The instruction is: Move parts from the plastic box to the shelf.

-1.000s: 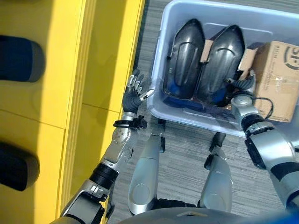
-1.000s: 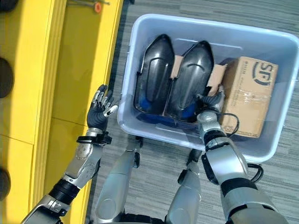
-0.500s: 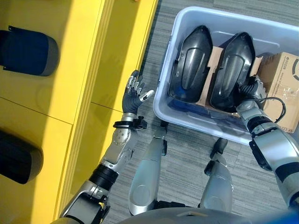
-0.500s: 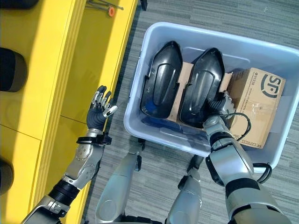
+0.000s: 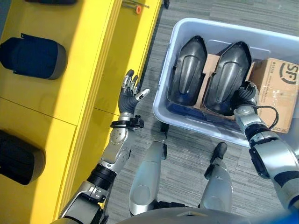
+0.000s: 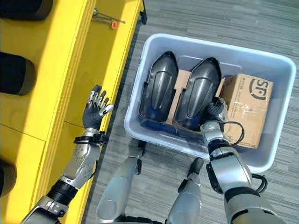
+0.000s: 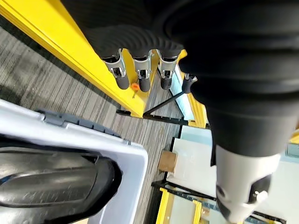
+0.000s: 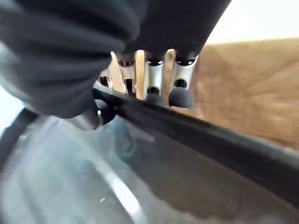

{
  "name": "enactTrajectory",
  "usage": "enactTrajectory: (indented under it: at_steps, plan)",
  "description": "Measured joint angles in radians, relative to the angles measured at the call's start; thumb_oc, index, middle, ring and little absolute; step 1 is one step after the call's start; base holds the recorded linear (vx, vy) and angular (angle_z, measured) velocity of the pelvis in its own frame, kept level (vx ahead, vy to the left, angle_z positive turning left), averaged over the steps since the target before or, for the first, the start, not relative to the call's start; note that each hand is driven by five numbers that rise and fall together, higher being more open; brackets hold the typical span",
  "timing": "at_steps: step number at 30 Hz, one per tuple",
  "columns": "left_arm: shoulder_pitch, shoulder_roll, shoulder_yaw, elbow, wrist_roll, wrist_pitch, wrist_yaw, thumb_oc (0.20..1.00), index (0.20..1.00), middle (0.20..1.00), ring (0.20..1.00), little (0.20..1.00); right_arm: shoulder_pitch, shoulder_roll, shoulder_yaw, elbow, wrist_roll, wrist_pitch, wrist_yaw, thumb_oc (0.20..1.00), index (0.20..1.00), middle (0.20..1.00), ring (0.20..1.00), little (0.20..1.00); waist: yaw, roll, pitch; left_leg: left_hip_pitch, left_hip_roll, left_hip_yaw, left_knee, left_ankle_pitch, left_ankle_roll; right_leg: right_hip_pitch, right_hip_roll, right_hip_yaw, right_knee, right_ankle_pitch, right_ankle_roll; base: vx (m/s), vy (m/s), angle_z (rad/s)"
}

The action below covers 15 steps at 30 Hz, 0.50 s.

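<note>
So the plastic box [image 6: 140, 60] sits on the grey floor in the upper right of the frame, pale blue-ish tub w/ two big black shell-shaped parts standing side by side in it, plus a cardboard box [image 6: 245, 109] jammed against its right wall. Left black part [image 6: 159, 91] is on its own, nothing touching it. Right black part [image 6: 198, 98] is the one getting grabbed: the right hand [image 6: 215, 112] is down inside the tub at that part's lower right edge, squeezed between it and the cardboard. In the right wrist cam you can see the fingers [image 8: 180, 95] hooked over the thin dark rim of the part w/ the thumb on the other side, so it's pinching the edge, brown cardboard right behind the fingertips. Part looks to be leaning in the tub next to the other one. Left hand [image 6: 95, 112] is way over at centre-left, held up in the air beside the front edge of the yellow shelf [image 6: 56, 70], fingers spread and straight, holding nothing, not touching the shelf afaict. Shelf fills the left side; there are a few dark rounded parts [image 5: 35, 57] lying on it already, one upper left and another at the lower left edge, and a small orange-tipped thing [image 6: 112, 23] near the top
</note>
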Motion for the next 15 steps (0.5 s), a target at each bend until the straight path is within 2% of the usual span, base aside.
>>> enactTrajectory:
  at_steps: [2,5,8,11,15]
  plan:
    - [0.022,0.000,0.016,-0.001,-0.001,0.000,-0.003,1.000,1.000,1.000,1.000,1.000,0.040,0.011,-0.030,-0.078,0.046,-0.014,-0.004,0.200,0.200,0.200,0.200,0.200,-0.021,-0.006,-0.001,0.004,0.011,0.005,0.000,0.000,0.000,-0.003,0.010,0.011,0.000,0.002,-0.002,-0.03,-0.037,-0.19]
    - [0.070,0.010,0.052,-0.001,-0.005,0.000,-0.008,1.000,1.000,1.000,1.000,1.000,0.086,0.016,-0.070,-0.125,0.080,-0.044,-0.022,0.200,0.200,0.200,0.200,0.200,-0.040,-0.039,0.003,0.036,0.024,0.026,-0.015,0.002,-0.002,0.004,0.018,0.026,0.000,0.005,-0.005,-0.02,-0.050,-0.21]
    - [0.093,0.014,0.077,-0.001,-0.020,0.000,-0.025,1.000,1.000,1.000,1.000,1.000,0.142,0.024,-0.115,-0.232,0.105,-0.046,-0.037,0.200,0.200,0.200,0.200,0.200,-0.053,-0.045,0.005,0.056,0.028,0.034,-0.026,0.003,-0.004,0.012,0.022,0.046,0.000,0.007,-0.006,0.00,-0.033,-0.09]
    - [0.138,0.019,0.127,-0.003,-0.021,0.001,-0.041,1.000,1.000,1.000,1.000,1.000,0.230,0.026,-0.109,-0.377,0.104,-0.066,-0.039,0.200,0.200,0.200,0.200,0.200,-0.062,-0.048,0.006,0.121,0.037,0.048,-0.055,0.007,-0.009,0.062,0.029,0.053,-0.021,0.011,-0.005,0.01,-0.034,-0.16]
    - [0.157,0.032,0.136,-0.005,-0.021,0.003,-0.048,1.000,1.000,1.000,1.000,1.000,0.285,0.035,-0.116,-0.513,0.101,-0.084,-0.039,0.200,0.200,0.200,0.200,0.200,-0.073,-0.050,-0.003,0.140,0.059,0.051,-0.077,0.015,-0.021,0.068,0.052,0.058,-0.028,0.012,-0.015,0.03,-0.035,-0.09]
